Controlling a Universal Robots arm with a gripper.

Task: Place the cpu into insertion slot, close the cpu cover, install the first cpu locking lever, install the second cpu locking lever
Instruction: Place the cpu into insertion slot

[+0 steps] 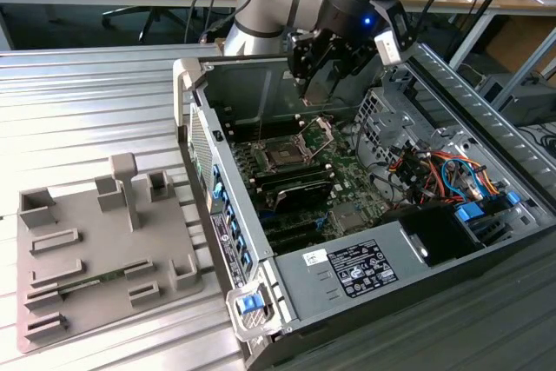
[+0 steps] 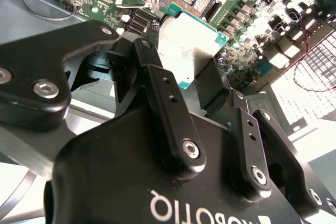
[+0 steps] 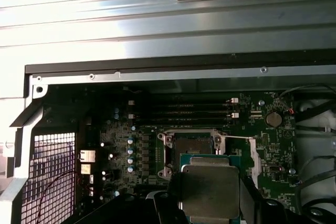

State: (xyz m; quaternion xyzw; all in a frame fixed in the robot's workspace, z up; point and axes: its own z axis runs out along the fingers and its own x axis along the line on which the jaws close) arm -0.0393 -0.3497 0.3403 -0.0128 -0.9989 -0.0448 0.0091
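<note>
My arm holds the cpu over an open computer case; none of the four steps is finished.

On one ribbed metal table (image 1: 87,93) I count one open computer case (image 1: 347,271) at the exterior view's right and one grey fixture tray (image 1: 78,215) at its left. My one gripper (image 2: 186,72) hangs over the far part of the case, fingers (image 2: 157,90) clamped on the one cpu (image 2: 191,45), above the one insertion slot (image 1: 282,155), which lies bare. The one cpu cover (image 1: 317,134) stands raised. I judge that seating, closing and both levers are left to do.
</note>
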